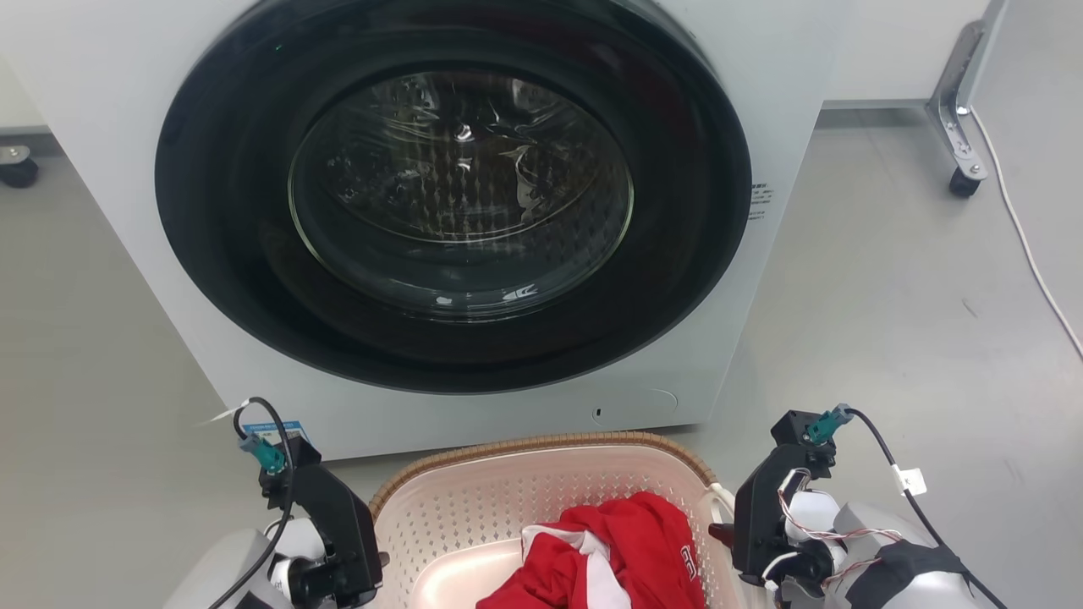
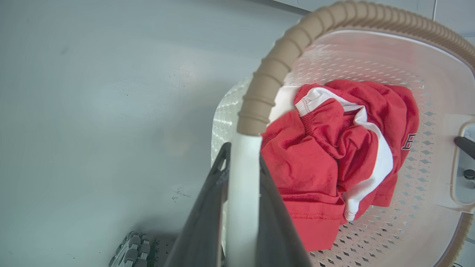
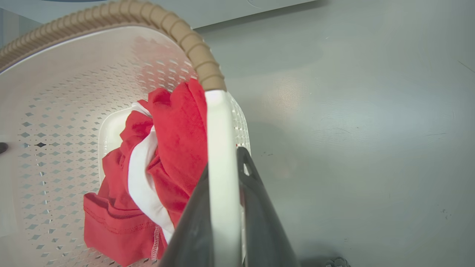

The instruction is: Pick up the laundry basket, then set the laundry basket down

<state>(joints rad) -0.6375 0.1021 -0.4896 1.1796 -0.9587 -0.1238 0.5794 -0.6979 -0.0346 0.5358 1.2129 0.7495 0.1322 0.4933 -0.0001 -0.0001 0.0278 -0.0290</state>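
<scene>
At the left, the left gripper (image 2: 243, 155) is clenched on the left handle (image 2: 241, 207) of the laundry basket (image 1: 474, 507). Its two dark, smooth fingers (image 2: 204, 222) press on both sides of this flat white plastic bar. Above the handle begins the rim (image 2: 282, 63), a tan band with ridges like twisted rope, which curves around the oval basket.

The basket is low in the head view, between the two grippers and just in front of the washing machine (image 1: 127, 169). I cannot tell if it rests on the floor (image 1: 888, 296) or is held above it. Its cream walls are thin plastic with rows of small diamond-shaped holes. Inside lies a crumpled red garment (image 1: 626, 550) of soft cloth with white bands and stitched hems.

Behind, the machine is a pale box with a large round black door (image 1: 211, 254) and a bulging, shiny glass window (image 1: 461, 190).

At the right, the right gripper (image 3: 222, 163) grasps the right handle (image 3: 222, 185) in the same way, one dark finger (image 3: 259, 222) on each side of the white bar. The floor there is smooth and grey, and a thin pale cable (image 1: 1024, 245) runs over it.
</scene>
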